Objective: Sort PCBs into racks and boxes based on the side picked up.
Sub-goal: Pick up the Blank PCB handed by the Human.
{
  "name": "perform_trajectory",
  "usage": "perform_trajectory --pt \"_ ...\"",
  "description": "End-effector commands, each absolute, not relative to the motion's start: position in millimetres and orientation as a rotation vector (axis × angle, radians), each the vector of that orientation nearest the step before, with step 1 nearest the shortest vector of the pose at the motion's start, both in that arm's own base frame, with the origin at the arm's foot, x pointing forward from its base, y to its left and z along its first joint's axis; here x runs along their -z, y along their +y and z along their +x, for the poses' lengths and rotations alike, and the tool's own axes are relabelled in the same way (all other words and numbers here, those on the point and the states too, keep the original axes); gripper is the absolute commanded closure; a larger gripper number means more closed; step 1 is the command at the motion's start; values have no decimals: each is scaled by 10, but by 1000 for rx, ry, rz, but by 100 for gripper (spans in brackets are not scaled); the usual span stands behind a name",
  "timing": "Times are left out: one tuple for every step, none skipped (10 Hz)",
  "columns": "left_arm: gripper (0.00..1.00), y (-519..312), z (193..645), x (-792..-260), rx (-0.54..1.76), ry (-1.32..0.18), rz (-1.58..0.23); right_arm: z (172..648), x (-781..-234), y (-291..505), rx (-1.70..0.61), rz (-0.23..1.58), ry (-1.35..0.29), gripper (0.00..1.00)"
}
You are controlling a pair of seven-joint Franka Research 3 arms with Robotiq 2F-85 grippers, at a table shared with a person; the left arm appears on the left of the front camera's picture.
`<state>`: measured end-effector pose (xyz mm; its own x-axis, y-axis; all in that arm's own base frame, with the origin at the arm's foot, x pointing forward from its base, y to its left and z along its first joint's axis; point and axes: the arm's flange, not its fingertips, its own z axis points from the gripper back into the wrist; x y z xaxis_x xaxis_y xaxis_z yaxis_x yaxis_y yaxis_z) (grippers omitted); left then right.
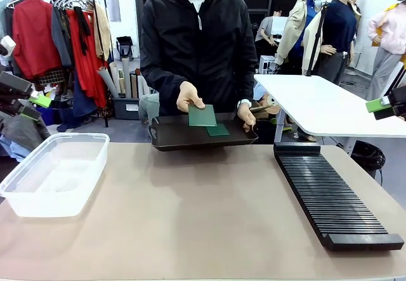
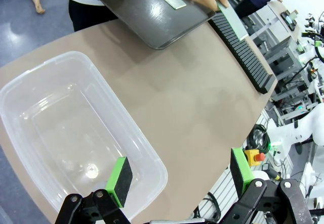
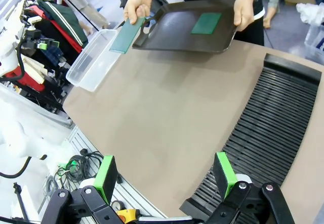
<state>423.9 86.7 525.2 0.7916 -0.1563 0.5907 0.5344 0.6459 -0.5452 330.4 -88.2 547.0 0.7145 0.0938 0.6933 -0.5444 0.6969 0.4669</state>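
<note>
Front view: a person at the far side is holding a dark tray [image 1: 171, 143] with one hand [image 1: 246, 115] and lifting a PCB [image 1: 202, 115] just above it with the other hand [image 1: 189, 96]. A second PCB [image 1: 217, 130] is lying on the tray. A clear box [image 1: 54, 173] is sitting at the near left and a black rack [image 1: 333, 195] at the right.

Left wrist view: the left gripper [image 2: 178, 166] is hanging released, fingers wide apart, over the box's corner.

Right wrist view: the right gripper [image 3: 164, 171] is hanging spread and empty above the rack's near end.
</note>
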Motion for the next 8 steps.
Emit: perform_trajectory --pt "0 867 4239 -5252 415 -533 -776 3322 -5477 -873 -400 740 -713 0" --pt "0 811 4315 -5221 416 -531 -807 3322 -5477 -873 -400 740 -713 0" --pt "0 744 4419 -5179 390 -537 -840 3322 -5477 -873 -400 740 -713 0" --pt "0 654 4551 -5117 374 -526 -889 3322 -5477 -873 -400 740 -713 0" --pt "0 570 4683 -5057 363 -508 -918 3322 -5477 -873 -400 740 -713 0" --pt "0 495 4815 -4991 355 -491 -937 3322 -5477 -873 -400 740 -713 0" --pt "0 452 4921 -4929 342 -478 -949 3322 -5477 -873 -400 740 -713 0" --pt "0 385 5039 -4849 324 -472 -1006 3322 -5477 -873 -400 740 -713 0"
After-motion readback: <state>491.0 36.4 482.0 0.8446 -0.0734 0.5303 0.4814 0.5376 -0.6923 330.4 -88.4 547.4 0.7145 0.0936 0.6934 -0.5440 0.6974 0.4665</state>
